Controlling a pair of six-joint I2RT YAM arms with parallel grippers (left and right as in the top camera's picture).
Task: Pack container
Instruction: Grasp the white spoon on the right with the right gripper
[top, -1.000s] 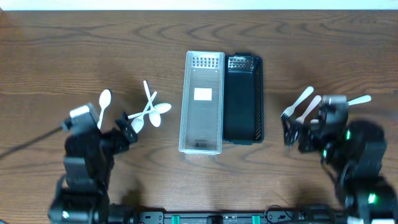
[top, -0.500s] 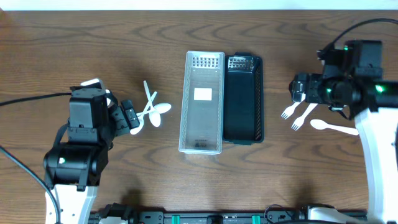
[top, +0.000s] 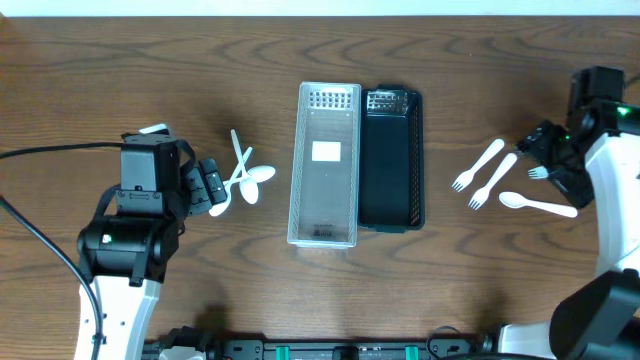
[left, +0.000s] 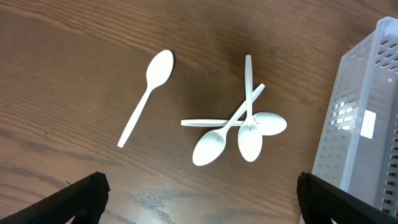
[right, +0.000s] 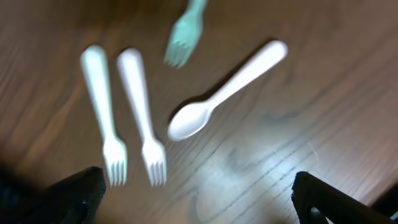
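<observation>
A clear slotted container (top: 325, 165) stands mid-table with a black container (top: 392, 160) against its right side. Three white spoons (top: 243, 175) lie crossed to its left; in the left wrist view they (left: 239, 127) lie beside a single spoon (left: 147, 94) and the clear container (left: 367, 124). My left gripper (top: 208, 187) is open and empty just left of the spoons, fingers at the frame's bottom corners (left: 199, 208). Two white forks (top: 485, 172), a spoon (top: 537, 205) and a third fork (top: 537, 172) lie on the right. My right gripper (top: 552, 160) hovers open over them (right: 199, 199).
Both containers hold nothing. In the blurred right wrist view the two forks (right: 124, 112), the spoon (right: 224, 90) and the third fork (right: 186, 25) lie on bare wood. The left arm's cable (top: 50, 155) runs off the left edge.
Both arms have come up from the table's front edge. The right arm has then swung further right, uncovering the forks. The left arm has settled beside the spoons.
</observation>
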